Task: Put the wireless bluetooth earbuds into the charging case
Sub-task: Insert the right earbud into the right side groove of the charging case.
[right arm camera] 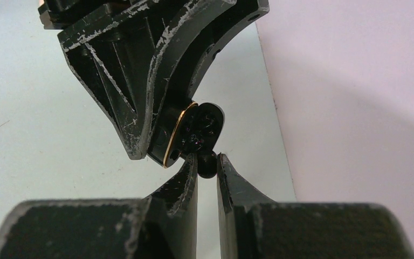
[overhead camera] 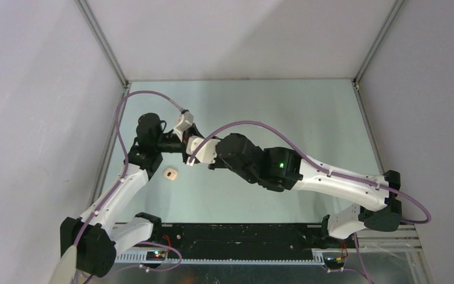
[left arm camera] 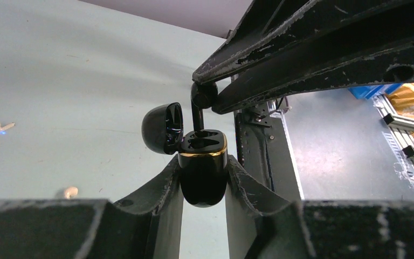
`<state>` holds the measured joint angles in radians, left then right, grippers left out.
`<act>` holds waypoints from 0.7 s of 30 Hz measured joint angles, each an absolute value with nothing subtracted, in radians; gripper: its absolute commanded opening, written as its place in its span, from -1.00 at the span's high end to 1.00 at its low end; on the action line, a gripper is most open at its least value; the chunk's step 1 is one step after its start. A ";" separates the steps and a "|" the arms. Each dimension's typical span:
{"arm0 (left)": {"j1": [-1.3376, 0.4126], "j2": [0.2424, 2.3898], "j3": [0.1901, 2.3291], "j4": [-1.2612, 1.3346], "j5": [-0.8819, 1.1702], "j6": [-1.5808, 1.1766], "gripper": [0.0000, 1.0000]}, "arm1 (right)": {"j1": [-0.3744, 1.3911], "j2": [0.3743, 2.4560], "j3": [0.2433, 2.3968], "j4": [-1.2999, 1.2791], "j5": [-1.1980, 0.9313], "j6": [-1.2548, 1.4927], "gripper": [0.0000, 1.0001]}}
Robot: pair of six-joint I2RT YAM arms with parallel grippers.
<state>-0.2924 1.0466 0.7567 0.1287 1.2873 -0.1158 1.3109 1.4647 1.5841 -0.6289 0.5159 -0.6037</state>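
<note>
My left gripper (left arm camera: 204,168) is shut on the body of a glossy black charging case (left arm camera: 204,181) with a gold rim. The case's lid (left arm camera: 161,128) is swung open to the left. My right gripper (right arm camera: 207,162) is shut on a black earbud (right arm camera: 207,165) and holds it right at the case's open top (right arm camera: 193,134). In the left wrist view that earbud (left arm camera: 198,110) hangs stem-down, its tip at one of the case's sockets. In the top view the two grippers meet above the table, left of centre (overhead camera: 188,152).
Two pale earbuds lie loose on the table, one further left (left arm camera: 0,127) and one nearer (left arm camera: 70,191). A small beige case (overhead camera: 170,173) sits on the table just below the left wrist. Grey walls close in the table on both sides and at the back.
</note>
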 measured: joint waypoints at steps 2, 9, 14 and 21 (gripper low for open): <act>-0.292 1.047 0.757 0.138 1.288 -0.125 1.00 | 1.313 1.465 1.584 -0.625 0.516 -0.604 0.79; -0.289 1.047 0.753 0.178 1.287 -0.171 1.00 | 1.320 1.465 1.571 -0.607 0.528 -0.604 0.79; -0.287 1.047 0.750 0.212 1.288 -0.202 1.00 | 1.327 1.472 1.563 -0.596 0.540 -0.609 0.79; -0.285 1.049 0.746 0.233 1.287 -0.221 1.00 | 1.328 1.472 1.562 -0.592 0.541 -0.608 0.77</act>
